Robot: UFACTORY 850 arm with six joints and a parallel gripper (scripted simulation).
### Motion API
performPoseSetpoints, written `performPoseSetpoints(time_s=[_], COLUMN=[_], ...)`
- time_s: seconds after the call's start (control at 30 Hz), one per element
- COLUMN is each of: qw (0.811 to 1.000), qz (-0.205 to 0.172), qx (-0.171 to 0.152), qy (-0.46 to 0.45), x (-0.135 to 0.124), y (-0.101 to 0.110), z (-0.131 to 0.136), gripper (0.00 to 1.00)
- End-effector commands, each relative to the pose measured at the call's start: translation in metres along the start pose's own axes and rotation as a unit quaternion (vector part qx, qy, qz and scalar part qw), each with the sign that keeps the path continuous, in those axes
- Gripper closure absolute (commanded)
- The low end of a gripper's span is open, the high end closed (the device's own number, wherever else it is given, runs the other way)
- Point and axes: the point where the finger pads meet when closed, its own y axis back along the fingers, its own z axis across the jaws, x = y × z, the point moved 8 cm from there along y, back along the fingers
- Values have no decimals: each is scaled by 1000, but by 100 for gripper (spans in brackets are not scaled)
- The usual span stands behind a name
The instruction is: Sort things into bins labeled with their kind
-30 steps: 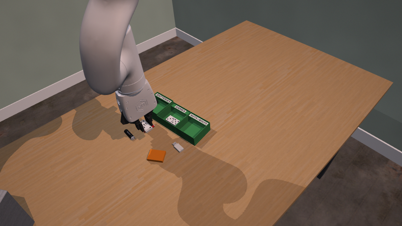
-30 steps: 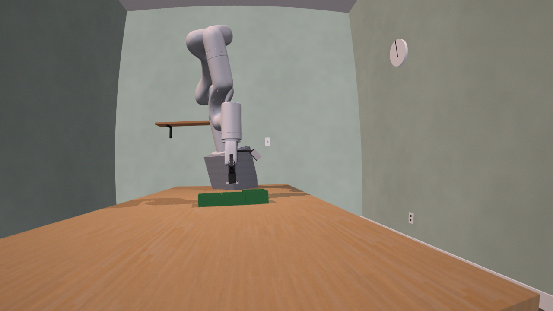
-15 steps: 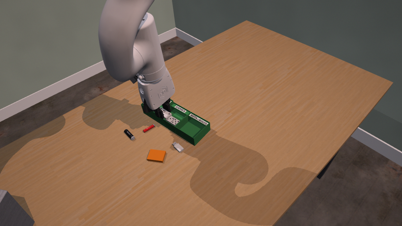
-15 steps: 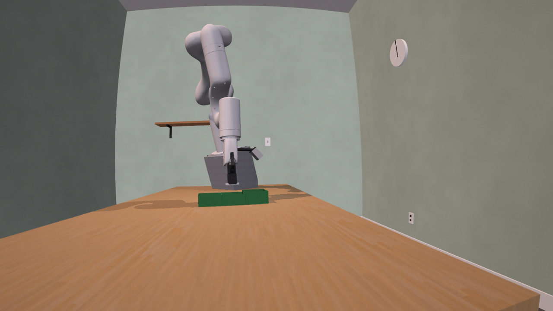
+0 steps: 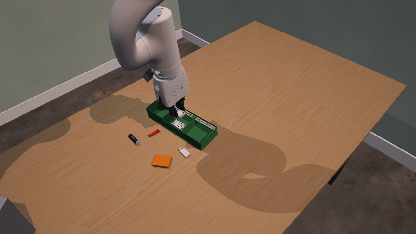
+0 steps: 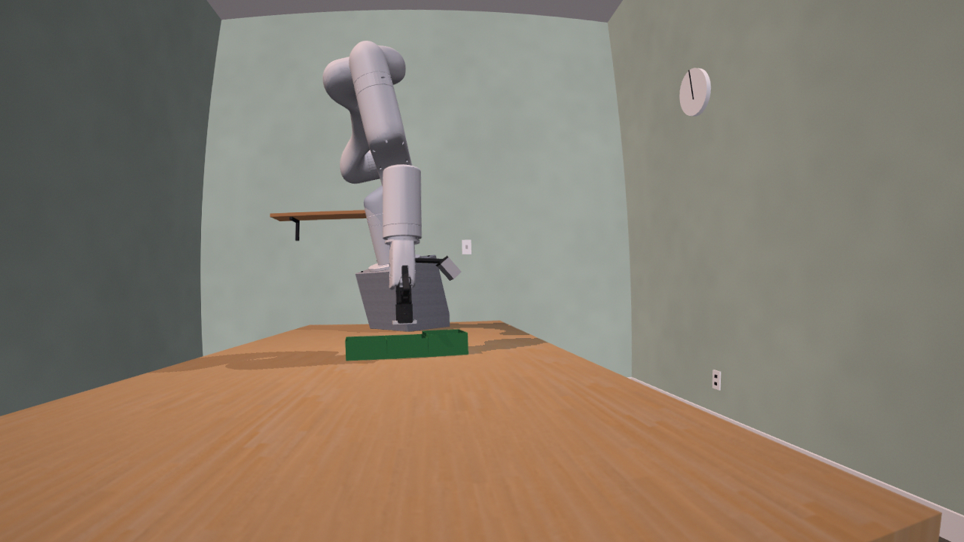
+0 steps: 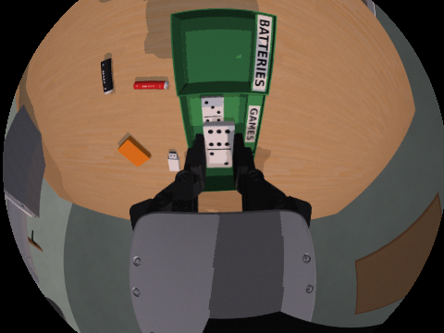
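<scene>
My gripper (image 5: 177, 110) (image 6: 403, 314) (image 7: 218, 145) is shut on a white domino (image 5: 181, 114) (image 7: 218, 141) and holds it just above the middle compartment of the green three-part bin (image 5: 190, 141) (image 6: 377, 348) (image 7: 178, 62). That compartment is labelled GAMES (image 7: 253, 124), and a second domino (image 5: 178, 124) (image 7: 213, 107) lies flat in it. The compartment labelled BATTERIES (image 7: 265, 52) and the one labelled NUTS+BOLTS (image 5: 205, 123) hold nothing. A black battery (image 5: 133, 139) (image 7: 107, 74) and a red battery (image 5: 154, 132) (image 7: 151, 85) lie on the table beside the bin.
An orange flat block (image 5: 162, 160) (image 7: 135, 151) and a white USB stick (image 5: 184, 152) (image 7: 174, 161) lie on the table in front of the bin. The arm's grey base box (image 6: 404, 296) stands behind the bin.
</scene>
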Motion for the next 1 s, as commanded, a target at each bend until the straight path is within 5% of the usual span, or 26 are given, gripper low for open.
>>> performPoseSetpoints(time_s=[0.0, 0.43, 0.97], qw=[1000, 1000, 1000], qz=[0, 0, 0], qx=[18, 18, 18], qy=[1, 1, 1], x=[0, 0, 0], y=[1, 1, -27], z=[3, 2, 1], gripper=[100, 100, 100])
